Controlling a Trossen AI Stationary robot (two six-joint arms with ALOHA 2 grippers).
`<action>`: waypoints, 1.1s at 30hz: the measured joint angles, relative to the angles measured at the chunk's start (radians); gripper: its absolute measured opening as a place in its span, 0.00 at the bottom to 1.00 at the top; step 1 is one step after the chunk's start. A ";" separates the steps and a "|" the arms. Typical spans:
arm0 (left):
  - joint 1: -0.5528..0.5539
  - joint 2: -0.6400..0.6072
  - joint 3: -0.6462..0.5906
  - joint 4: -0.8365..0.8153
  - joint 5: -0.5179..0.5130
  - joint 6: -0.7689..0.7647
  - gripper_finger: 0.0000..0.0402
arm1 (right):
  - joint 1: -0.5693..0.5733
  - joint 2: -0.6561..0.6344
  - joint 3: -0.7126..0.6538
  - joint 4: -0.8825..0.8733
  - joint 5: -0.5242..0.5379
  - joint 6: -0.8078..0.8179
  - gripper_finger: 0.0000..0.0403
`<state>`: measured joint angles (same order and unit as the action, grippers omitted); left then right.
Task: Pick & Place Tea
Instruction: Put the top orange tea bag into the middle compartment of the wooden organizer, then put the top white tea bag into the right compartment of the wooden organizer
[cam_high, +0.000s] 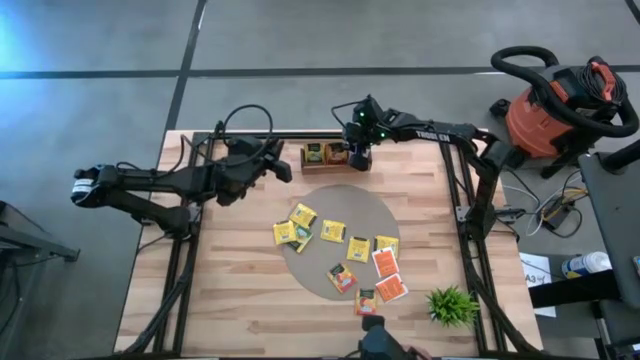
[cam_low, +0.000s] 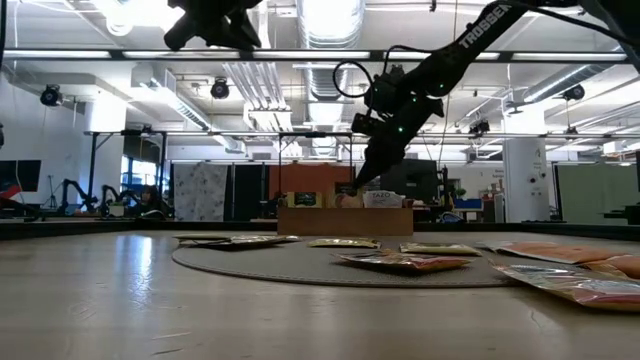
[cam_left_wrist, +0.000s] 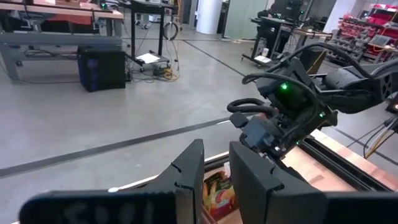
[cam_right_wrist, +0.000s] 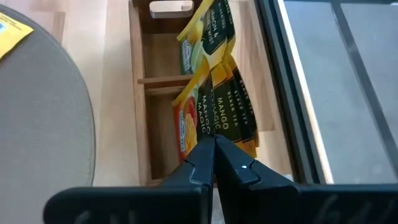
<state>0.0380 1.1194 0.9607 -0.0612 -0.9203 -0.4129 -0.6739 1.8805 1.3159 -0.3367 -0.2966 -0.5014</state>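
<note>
Several tea packets (cam_high: 333, 231), yellow and orange-red, lie flat on a round grey mat (cam_high: 335, 205) in the middle of the table. At the far edge stands the wooden divided tray (cam_high: 322, 156), with packets (cam_right_wrist: 205, 25) standing in it. My right gripper (cam_high: 358, 155) hovers over the tray's right end, shut on a yellow-and-dark-green tea packet (cam_right_wrist: 227, 106). My left gripper (cam_high: 285, 166) is open and empty. It is raised well above the table (cam_low: 215, 20), just left of the tray. My right gripper pinches the packet by its near edge (cam_right_wrist: 216, 129) between its two shut fingers. The fingers slant down from the table's right side. The packet hangs ahead of the fingertips, on edge, reaching down into a tray compartment (cam_right_wrist: 165, 124) beside another packet.
A small green plant (cam_high: 452, 305) stands at the near right corner of the table. An orange shop vacuum (cam_high: 555, 110) sits on the floor beyond the right edge. Bare wood lies left of the mat (cam_high: 230, 280).
</note>
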 joint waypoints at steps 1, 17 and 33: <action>0.000 0.000 0.000 0.000 0.000 0.000 0.18 | 0.000 0.000 0.000 0.003 0.000 -0.008 0.02; 0.006 0.000 0.000 0.000 0.022 -0.003 0.18 | 0.003 0.002 -0.002 0.012 -0.023 -0.060 0.03; 0.006 0.000 0.000 0.000 0.087 -0.006 0.18 | 0.004 -0.031 0.064 0.019 -0.018 0.098 0.35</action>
<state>0.0441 1.1194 0.9607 -0.0616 -0.8330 -0.4194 -0.6701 1.8495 1.3804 -0.3179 -0.3145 -0.4035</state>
